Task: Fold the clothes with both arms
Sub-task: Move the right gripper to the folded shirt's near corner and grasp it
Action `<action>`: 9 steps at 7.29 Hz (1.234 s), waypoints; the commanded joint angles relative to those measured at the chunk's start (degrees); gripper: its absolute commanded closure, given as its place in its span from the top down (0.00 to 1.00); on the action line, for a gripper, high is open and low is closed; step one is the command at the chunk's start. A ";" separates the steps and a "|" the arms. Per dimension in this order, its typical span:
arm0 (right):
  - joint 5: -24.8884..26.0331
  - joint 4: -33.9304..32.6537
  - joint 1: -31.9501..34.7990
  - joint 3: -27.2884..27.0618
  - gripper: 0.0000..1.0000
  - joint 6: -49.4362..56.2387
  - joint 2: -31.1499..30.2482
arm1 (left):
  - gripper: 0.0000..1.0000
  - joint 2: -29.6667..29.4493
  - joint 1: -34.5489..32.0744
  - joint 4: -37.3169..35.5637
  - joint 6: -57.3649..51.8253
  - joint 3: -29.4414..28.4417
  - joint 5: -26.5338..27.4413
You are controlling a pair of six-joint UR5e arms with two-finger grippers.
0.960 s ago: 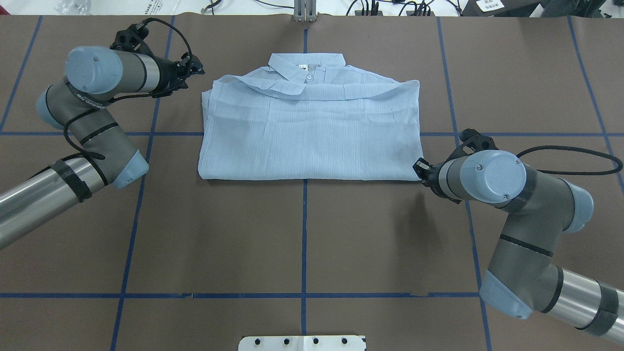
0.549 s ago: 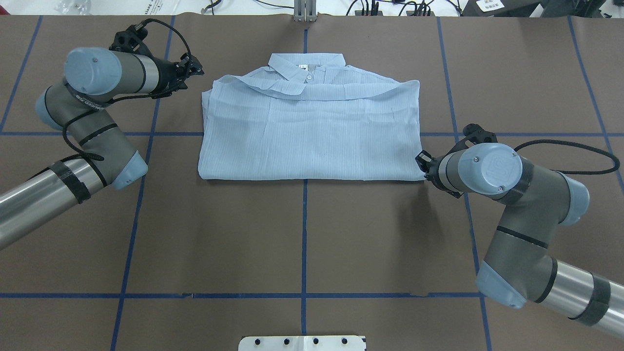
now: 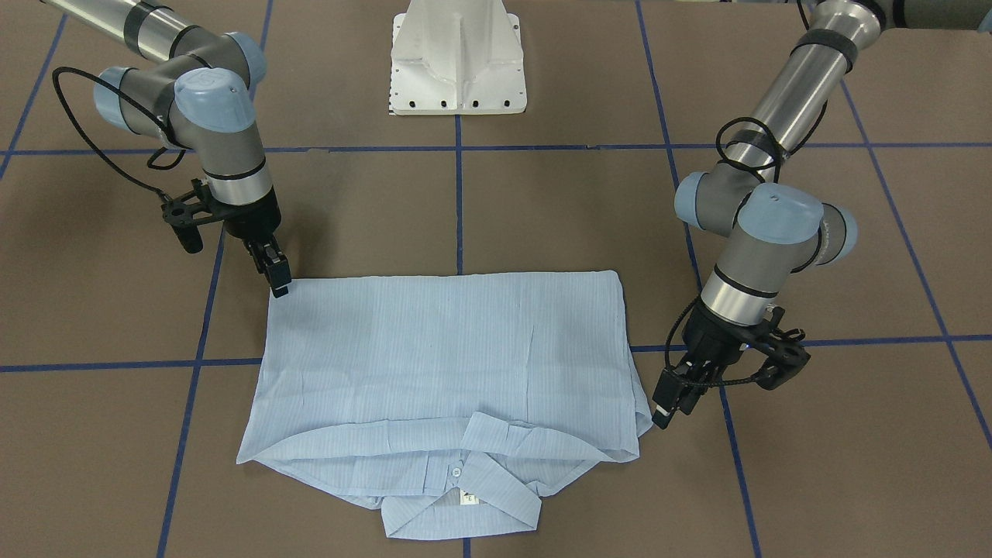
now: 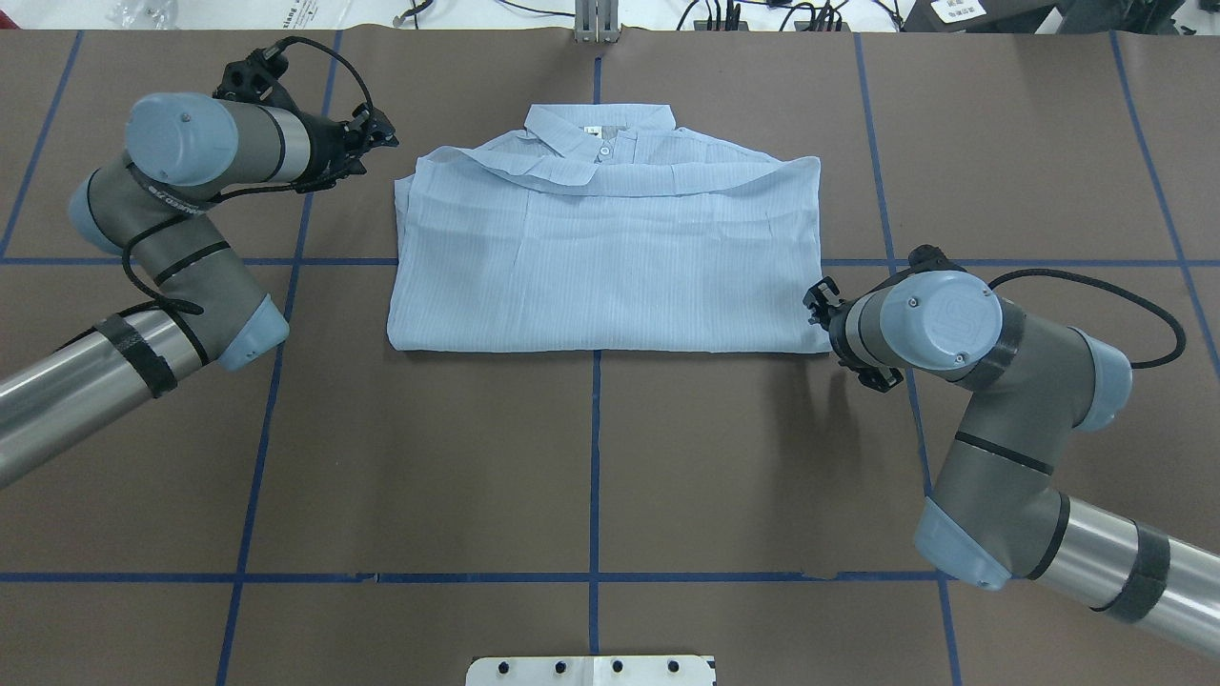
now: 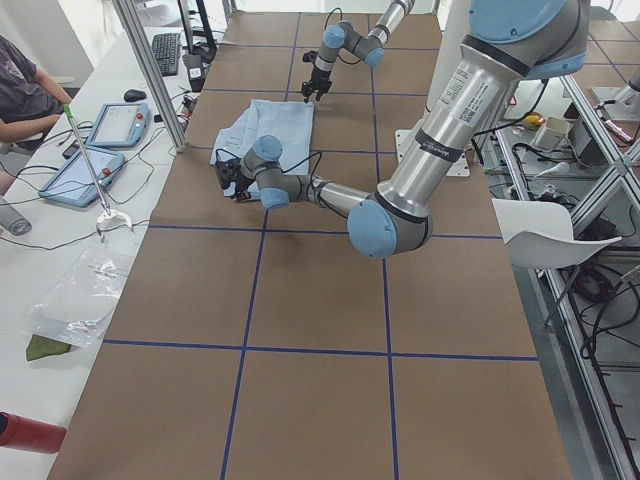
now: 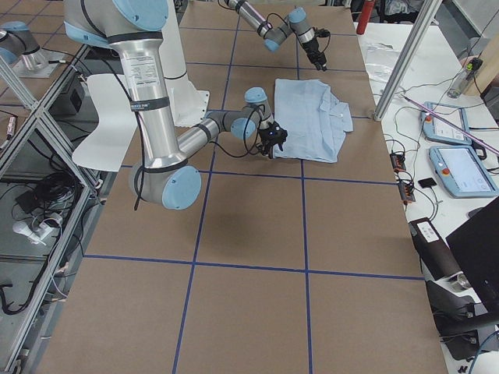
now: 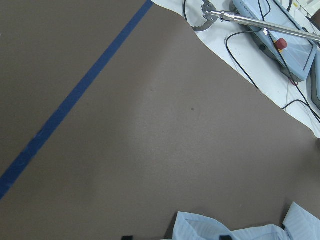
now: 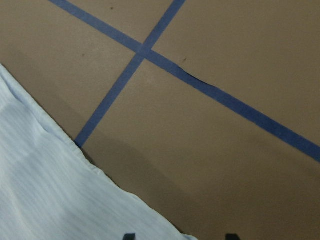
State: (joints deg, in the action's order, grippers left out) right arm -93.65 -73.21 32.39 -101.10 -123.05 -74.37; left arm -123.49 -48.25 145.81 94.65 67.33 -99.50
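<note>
Brown table (image 4: 429,457), blue tape grid (image 4: 593,457), folded shirt (image 4: 610,257)

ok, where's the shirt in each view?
Front-facing: shirt, lower centre.
Overhead: shirt, upper centre.
Exterior left: shirt, far, upper left.
Exterior right: shirt, upper centre-right.
Left wrist: shirt corner, bottom edge.
Right wrist: shirt edge, lower left.
Landmark: blue tape line running under the shirt's middle.

Shirt (image 3: 442,349) folded flat; right tool (image 3: 279,285) at hem corner, left tool (image 3: 661,415) beside shoulder edge.
</note>
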 commanded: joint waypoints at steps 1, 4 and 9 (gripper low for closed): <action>-0.04 0.00 -0.04 1.86 0.66 -0.35 1.50 | 0.65 0.00 0.00 0.00 0.01 0.09 0.01; -0.57 0.00 0.04 2.75 0.06 -0.44 2.39 | 0.65 0.00 0.00 -0.09 0.10 0.26 0.01; -4.87 -0.09 0.22 -4.69 0.00 -0.43 -1.19 | 0.65 0.00 0.18 -0.09 0.18 0.61 0.01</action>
State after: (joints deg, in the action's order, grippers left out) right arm -96.88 -73.20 32.62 -102.21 -123.18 -73.53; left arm -123.49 -48.11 145.72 94.80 67.69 -99.49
